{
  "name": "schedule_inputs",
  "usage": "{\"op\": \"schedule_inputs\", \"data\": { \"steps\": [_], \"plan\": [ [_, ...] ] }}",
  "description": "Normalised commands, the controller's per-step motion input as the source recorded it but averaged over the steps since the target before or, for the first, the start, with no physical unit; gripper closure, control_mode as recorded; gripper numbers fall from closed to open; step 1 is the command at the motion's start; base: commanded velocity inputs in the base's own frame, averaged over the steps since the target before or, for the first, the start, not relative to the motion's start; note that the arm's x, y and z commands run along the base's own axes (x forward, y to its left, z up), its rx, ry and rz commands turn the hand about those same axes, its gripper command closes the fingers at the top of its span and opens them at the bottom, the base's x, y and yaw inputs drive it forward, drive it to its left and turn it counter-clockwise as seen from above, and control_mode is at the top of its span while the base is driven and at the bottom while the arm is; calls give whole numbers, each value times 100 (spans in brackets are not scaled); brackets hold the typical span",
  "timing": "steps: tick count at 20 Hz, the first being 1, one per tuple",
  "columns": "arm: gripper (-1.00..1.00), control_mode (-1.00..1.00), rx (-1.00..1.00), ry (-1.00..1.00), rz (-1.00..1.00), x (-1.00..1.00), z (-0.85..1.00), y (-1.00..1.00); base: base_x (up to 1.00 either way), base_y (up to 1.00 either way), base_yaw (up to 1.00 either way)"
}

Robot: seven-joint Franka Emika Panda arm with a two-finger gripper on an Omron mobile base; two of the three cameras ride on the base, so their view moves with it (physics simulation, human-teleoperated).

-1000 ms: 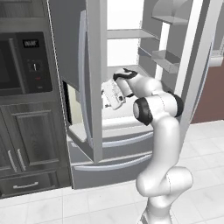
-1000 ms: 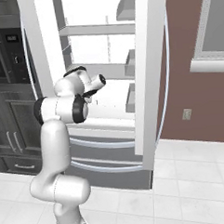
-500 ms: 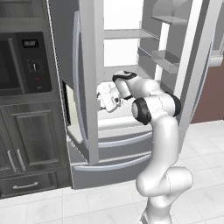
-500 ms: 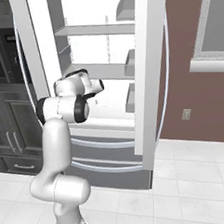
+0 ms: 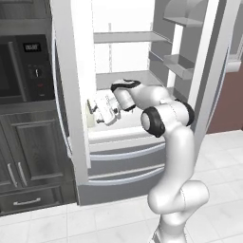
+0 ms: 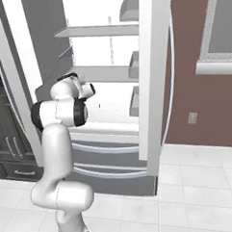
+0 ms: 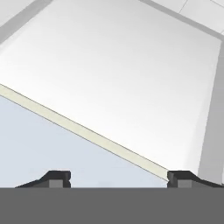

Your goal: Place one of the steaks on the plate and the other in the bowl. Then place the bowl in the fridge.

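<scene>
Left base view: the fridge [image 5: 123, 156] stands straight ahead with both upper doors swung wide and its two lower drawers shut. The arm reaches from the near right into the white compartment, its forearm level and pointing left. The gripper [image 5: 102, 113] sits low in the left part of the compartment, under the middle shelf [image 5: 128, 78] and just above the bottom ledge, close behind the edge of the left door [image 5: 71, 85]. Just left of the gripper a pale beige patch [image 5: 90, 111] shows against the door edge. It is mostly hidden, so I cannot tell whether it is the bowl.

In the hand view the gripper [image 7: 120, 177] has its fingertips [image 7: 59, 177] spread wide, with nothing between them. Beyond them lies the bare white inner face of the left door, crossed at a slant by a thin cream strip [image 7: 87, 131], with a pale bluish face [image 7: 43, 144] on the near side of the strip.

In the right base view the fridge [image 6: 155, 87] is seen past its right door, and the elbow and wrist cover the hand. Door bins [image 5: 182, 64] hang on the inside of the right door. Dark cabinets with a built-in oven [image 5: 23, 66] stand to the left of the fridge. A reddish-brown wall [image 6: 193, 85] with a window frame [image 6: 219, 30] and an outlet [image 6: 192, 118] lies to its right. White tiles [image 6: 190, 201] cover the floor.
</scene>
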Motion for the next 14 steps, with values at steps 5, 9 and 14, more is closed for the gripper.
{"op": "schedule_inputs", "data": {
  "steps": [5, 9, 14],
  "plan": [
    [-100, -100, 0, -2, -8, -51, 0, 83, 0, 0, 0],
    [-100, -100, -1, 0, -7, -17, 0, 17, 0, 0, 0],
    [-100, -100, -19, 3, -1, 19, 17, -61, 0, 0, 0]
  ]
}}
